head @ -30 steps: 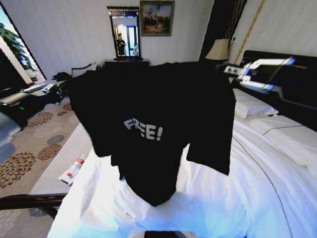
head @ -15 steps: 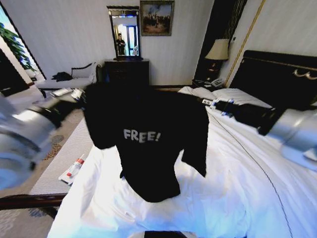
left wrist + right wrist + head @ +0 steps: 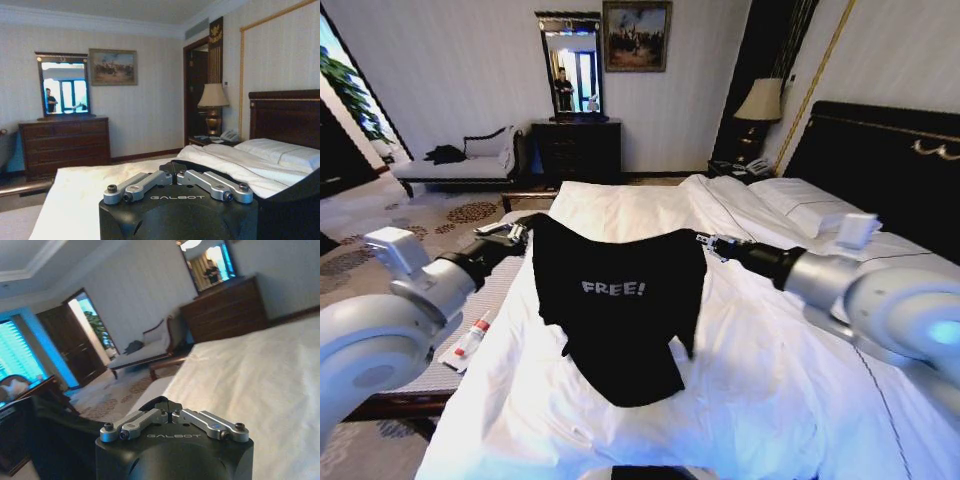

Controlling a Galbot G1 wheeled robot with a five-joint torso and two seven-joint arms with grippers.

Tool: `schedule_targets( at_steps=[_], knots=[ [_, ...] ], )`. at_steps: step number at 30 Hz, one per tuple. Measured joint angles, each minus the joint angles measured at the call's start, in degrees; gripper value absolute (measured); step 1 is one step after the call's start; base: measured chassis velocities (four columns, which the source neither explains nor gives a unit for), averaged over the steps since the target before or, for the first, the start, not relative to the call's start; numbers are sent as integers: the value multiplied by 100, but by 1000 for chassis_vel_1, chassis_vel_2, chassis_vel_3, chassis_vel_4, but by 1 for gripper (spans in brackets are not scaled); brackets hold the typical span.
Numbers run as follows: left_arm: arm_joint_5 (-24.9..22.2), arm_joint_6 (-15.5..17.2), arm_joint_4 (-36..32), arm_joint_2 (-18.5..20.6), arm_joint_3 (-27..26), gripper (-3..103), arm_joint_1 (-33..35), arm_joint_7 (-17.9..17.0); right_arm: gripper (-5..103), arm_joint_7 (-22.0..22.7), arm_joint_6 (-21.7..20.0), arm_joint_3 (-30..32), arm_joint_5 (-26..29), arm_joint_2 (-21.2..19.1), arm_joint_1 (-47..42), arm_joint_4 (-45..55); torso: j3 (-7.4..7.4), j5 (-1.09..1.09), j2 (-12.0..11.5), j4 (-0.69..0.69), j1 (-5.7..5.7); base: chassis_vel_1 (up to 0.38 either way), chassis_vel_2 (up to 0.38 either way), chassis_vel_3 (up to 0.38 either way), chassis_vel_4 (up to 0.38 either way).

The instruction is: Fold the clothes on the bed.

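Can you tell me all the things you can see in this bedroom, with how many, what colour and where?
T-shirt: one, black with white FREE! lettering, held up by its shoulders, hem on the bed.
Bed: one, white bedding, dark headboard, under the T-shirt.
Pillows: white, by the headboard.
Dresser: one, dark wood, far wall.
Mirror: one, above the dresser.
Painting: one, beside the mirror.
Lamp: one, cream shade, beside the bed.
Chaise: one, pale, far left.
Left gripper: shut on one shoulder.
Right gripper: shut on the other shoulder.

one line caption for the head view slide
Both grippers hold the black T-shirt by its shoulders over the bed.
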Motion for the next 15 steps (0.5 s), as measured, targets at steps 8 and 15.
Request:
schedule_targets(
  at_steps=[8, 15],
  knots=[
    [225, 245, 1286, -469, 2824, 0, -2328, -8, 0, -144, -21, -711, -606, 412, 293, -930, 1, -1, 0, -2, 1, 0, 0, 0, 0],
    [676, 332, 2290, -1213, 4225, 0, -3122, -27, 0, -343, -13, -1479, -1181, 814, 742, -1878, 1, -4, 0, -1, 0, 0, 0, 0, 0]
  ],
)
